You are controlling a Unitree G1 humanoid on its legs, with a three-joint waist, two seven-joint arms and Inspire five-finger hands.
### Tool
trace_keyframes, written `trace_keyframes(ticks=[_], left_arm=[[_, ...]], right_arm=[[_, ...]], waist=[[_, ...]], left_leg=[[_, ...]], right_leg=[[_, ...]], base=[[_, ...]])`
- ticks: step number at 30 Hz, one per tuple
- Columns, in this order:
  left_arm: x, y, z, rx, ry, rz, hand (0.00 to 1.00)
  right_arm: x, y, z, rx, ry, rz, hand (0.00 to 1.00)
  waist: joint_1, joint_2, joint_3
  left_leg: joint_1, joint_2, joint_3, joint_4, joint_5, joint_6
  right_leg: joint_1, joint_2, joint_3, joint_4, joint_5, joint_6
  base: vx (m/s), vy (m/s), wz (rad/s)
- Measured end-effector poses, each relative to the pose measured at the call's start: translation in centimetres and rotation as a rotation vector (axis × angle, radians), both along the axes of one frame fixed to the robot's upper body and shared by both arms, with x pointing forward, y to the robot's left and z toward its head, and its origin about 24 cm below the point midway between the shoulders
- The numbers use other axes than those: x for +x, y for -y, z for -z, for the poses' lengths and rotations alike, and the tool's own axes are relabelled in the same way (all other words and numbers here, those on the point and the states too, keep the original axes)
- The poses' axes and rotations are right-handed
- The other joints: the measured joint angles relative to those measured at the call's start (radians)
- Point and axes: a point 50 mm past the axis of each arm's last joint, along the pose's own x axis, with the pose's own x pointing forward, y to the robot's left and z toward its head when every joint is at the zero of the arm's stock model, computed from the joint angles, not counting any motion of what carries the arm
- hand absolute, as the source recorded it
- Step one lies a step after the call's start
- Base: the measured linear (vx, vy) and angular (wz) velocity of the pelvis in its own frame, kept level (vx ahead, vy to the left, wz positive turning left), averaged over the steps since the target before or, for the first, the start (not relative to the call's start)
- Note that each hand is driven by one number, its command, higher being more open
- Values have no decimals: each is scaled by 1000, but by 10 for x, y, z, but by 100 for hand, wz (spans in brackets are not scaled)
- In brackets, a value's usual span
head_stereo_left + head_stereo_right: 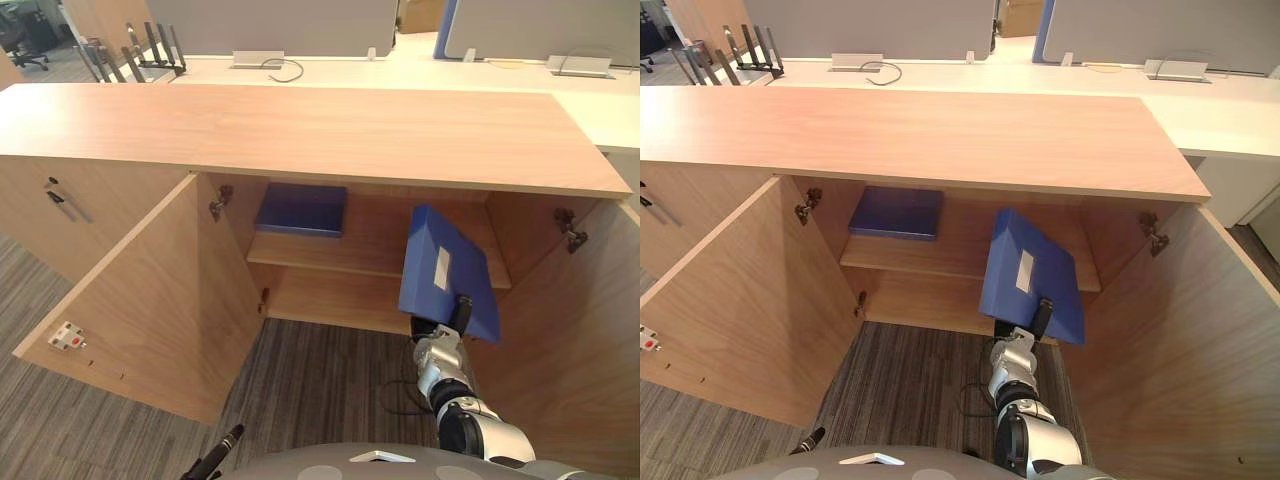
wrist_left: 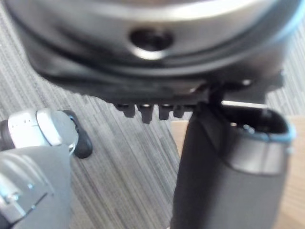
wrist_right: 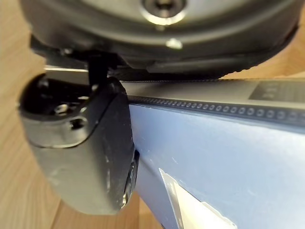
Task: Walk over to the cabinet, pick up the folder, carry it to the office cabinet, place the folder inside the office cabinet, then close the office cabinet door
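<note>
Right robot hand (image 1: pixel 460 312) holding a blue folder (image 1: pixel 430 250) at the open cabinet (image 1: pixel 300 130)

The right robot hand is gripping the folder by its lower edge, with the thumb (image 3: pixel 86 143) pressing on the blue face beside the white label and the fingers hiding behind it. The folder is tilting up and leaning in at the cabinet's opening, in front of the right part of the shelf (image 1: pixel 370 245). A second blue folder (image 1: pixel 300 208) is lying flat on the left of that shelf. The left door (image 1: pixel 140 290) and the right door (image 1: pixel 570 340) are both standing open. The left robot hand (image 1: pixel 222 448) is hanging low over the carpet (image 1: pixel 320 380), fingers relaxed and holding nothing
</note>
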Motion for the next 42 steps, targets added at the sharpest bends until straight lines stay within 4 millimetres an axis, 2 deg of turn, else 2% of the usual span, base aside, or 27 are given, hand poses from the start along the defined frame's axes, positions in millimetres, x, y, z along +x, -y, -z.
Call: trace_keyframes(ticks=[4,5,8,9,10,11,12,13,14,15,17,18,19,20,22,24,25,26,27,28,31,34,39,42], left_arm=[[0,3,1,-2,-3,-11,100],[0,4,1,-4,-1,-25,100],[6,6,0,3,28,-81,100],[8,9,1,-2,30,-88,100],[10,12,1,-9,31,-90,100],[10,13,1,-11,28,-92,100],[16,17,1,-13,48,-90,100],[21,23,1,-24,71,-94,100],[21,27,1,-34,74,-101,100],[20,32,1,-48,75,-101,100],[24,35,1,-58,84,-84,100],[25,36,1,-61,86,-80,100],[25,36,1,-62,85,-80,100],[21,35,2,-59,77,-82,100],[16,35,2,-58,64,-86,100],[10,36,2,-65,51,-89,100],[2,38,3,-73,31,-97,100],[2,38,3,-74,27,-97,100],[3,37,3,-71,29,-97,100],[6,36,2,-67,39,-94,100],[14,35,2,-67,65,-80,100],[23,36,1,-63,86,-50,100],[31,36,0,-57,103,8,100],[31,36,0,-56,103,25,100]], right_arm=[[9,1,-11,-17,60,24,0],[10,1,-13,-20,69,31,0],[8,0,-17,-24,81,66,0],[10,2,-21,-17,97,95,0],[11,6,-25,-22,108,122,0],[11,8,-27,-27,108,134,0],[6,14,-27,-40,108,162,0],[2,17,-26,-47,99,176,0],[1,18,-26,-47,94,178,0],[0,19,-25,-44,85,180,0],[-1,17,-25,-35,79,175,0],[0,17,-26,-38,84,167,0],[1,16,-27,-40,90,162,0],[3,15,-29,-44,100,152,0],[5,15,-31,-46,109,146,0],[6,15,-33,-49,121,145,0],[7,15,-35,-50,126,145,0],[7,15,-34,-46,128,139,0],[6,16,-33,-43,129,121,0],[8,15,-34,-40,136,110,0],[10,10,-34,-19,149,65,0],[9,6,-30,-24,148,32,0],[4,-8,-16,-22,91,-63,0],[1,-11,-11,-20,69,-84,0]], waist=[[0,-2,1],[0,-2,1],[2,3,10],[3,21,22],[9,41,32],[8,44,35],[3,43,46],[4,52,53],[5,59,57],[9,64,61],[26,56,66],[31,46,72],[31,46,73],[35,42,76],[45,33,81],[46,28,85],[41,45,74],[42,35,80],[44,8,77],[40,-8,68],[45,-13,64],[48,-10,46],[48,-17,-7],[49,-24,-28]], left_leg=[[-1,-1,-20,-3,3,-5],[-5,0,-22,4,-7,-14],[-85,9,-10,178,-117,-5],[-128,34,16,293,-178,-8],[-158,59,26,392,-212,-23],[-172,66,35,440,-219,-32],[-221,75,66,568,-221,-37],[-269,94,94,710,-214,-46],[-288,108,107,775,-204,-50],[-321,127,132,877,-161,-51],[-377,139,153,992,-72,-48],[-402,145,158,1021,-94,-51],[-407,149,158,1011,-122,-53],[-412,160,156,958,-187,-62],[-408,156,151,856,-228,-70],[-403,145,137,713,-232,-73],[-378,144,104,571,-167,-75],[-365,133,113,569,-155,-88],[-347,102,128,557,-164,-72],[-348,83,139,555,-177,-53],[-319,51,170,522,-174,-31],[-277,27,187,436,-149,-11],[-206,22,187,261,-66,-17],[-189,22,185,174,-21,-22]], right_leg=[[6,-2,-23,0,-10,-4],[6,-2,-25,1,-13,-5],[10,10,-48,16,-37,-19],[21,30,-60,23,-45,-29],[35,53,-71,32,-57,-37],[40,59,-77,39,-67,-39],[59,63,-104,47,-85,-43],[87,75,-114,53,-100,-48],[104,82,-114,54,-108,-51],[129,89,-108,54,-119,-54],[151,84,-93,52,-134,-68],[153,83,-84,53,-143,-79],[154,82,-75,54,-146,-84],[157,75,-53,57,-152,-76],[156,50,-25,88,-179,-66],[157,20,-9,125,-222,-36],[153,14,-2,162,-260,-8],[157,2,6,177,-284,8],[160,-30,3,184,-288,16],[159,-51,-1,179,-284,21],[160,-95,5,174,-255,66],[155,-120,6,169,-224,83],[151,-125,6,132,-145,82],[130,-122,7,121,-127,84]], base=[[-8,2,19],[-15,-14,11],[1,-33,16],[46,-35,18],[54,-28,25],[75,-31,44],[78,-42,53],[84,-44,43],[78,-25,13],[66,-3,-7],[77,2,-16],[102,7,-17],[119,22,-33],[136,33,-37],[232,106,-51],[251,153,-36],[203,164,-20],[239,208,-19],[246,219,-9],[245,205,-6],[260,205,-15],[151,80,-10],[70,14,-4],[15,-3,0]])
